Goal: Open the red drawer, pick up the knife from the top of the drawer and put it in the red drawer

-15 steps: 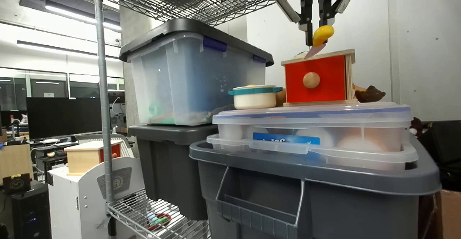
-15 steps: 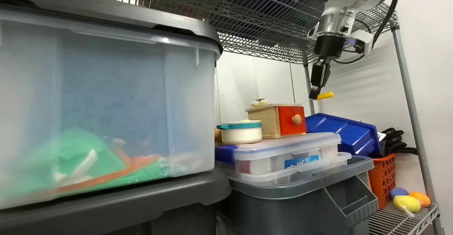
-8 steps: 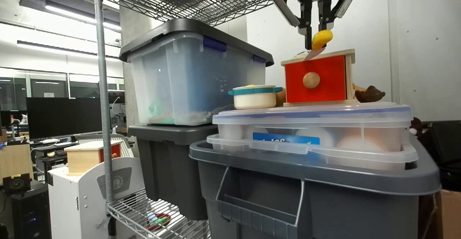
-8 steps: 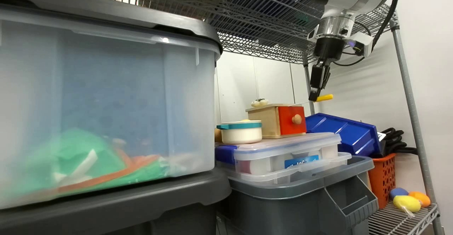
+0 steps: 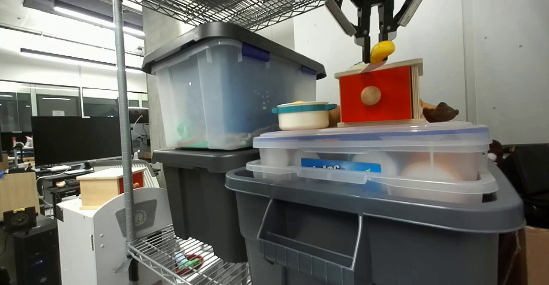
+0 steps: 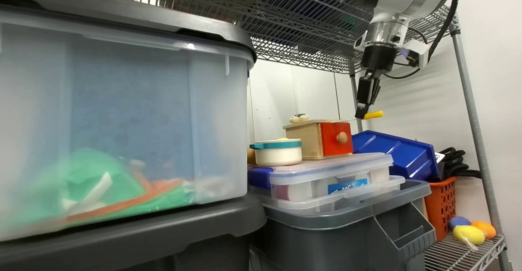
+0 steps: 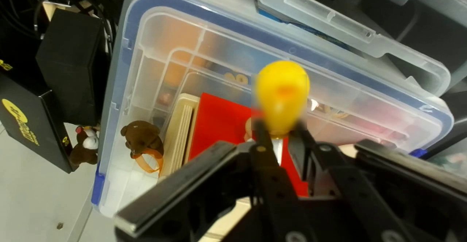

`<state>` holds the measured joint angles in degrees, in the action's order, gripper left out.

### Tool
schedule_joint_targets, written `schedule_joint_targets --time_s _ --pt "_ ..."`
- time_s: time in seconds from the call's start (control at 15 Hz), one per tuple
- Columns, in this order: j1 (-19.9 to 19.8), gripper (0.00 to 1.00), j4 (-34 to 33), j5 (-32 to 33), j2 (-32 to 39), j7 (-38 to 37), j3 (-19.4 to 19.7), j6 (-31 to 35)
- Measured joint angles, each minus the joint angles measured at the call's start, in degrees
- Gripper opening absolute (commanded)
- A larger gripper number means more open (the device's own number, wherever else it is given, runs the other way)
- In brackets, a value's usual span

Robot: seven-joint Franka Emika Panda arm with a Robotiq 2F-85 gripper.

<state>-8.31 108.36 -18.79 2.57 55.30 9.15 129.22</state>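
Observation:
The red drawer (image 5: 388,98) is closed flush in its wooden box, its round knob (image 5: 370,95) facing out. I also see its red front (image 6: 335,138) in an exterior view. My gripper (image 5: 375,56) is above the box's front edge and is shut on the knife (image 5: 383,50). The yellow handle (image 7: 282,92) sticks out past the fingertips in the wrist view. In an exterior view the thin pale blade (image 6: 346,120) runs from the fingertips toward the box's top. Whether the blade touches the wood, I cannot tell.
The box rests on a clear lidded tub (image 5: 373,147) on a grey bin (image 5: 377,242). Beside it sit a teal-rimmed pot (image 5: 304,116) and a brown toy (image 7: 142,138). A white toy (image 6: 299,118) lies on top. A wire shelf (image 6: 285,22) hangs overhead.
The gripper has come down steadily with the knife held, bringing the blade closer to the box's top. The drawer has stayed closed.

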Motion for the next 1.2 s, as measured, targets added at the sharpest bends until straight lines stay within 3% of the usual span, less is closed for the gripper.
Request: schedule_joint_targets --time_s 1.2 --pt "0.00 0.05 -1.69 -0.91 0.18 -1.34 -0.08 -0.75"
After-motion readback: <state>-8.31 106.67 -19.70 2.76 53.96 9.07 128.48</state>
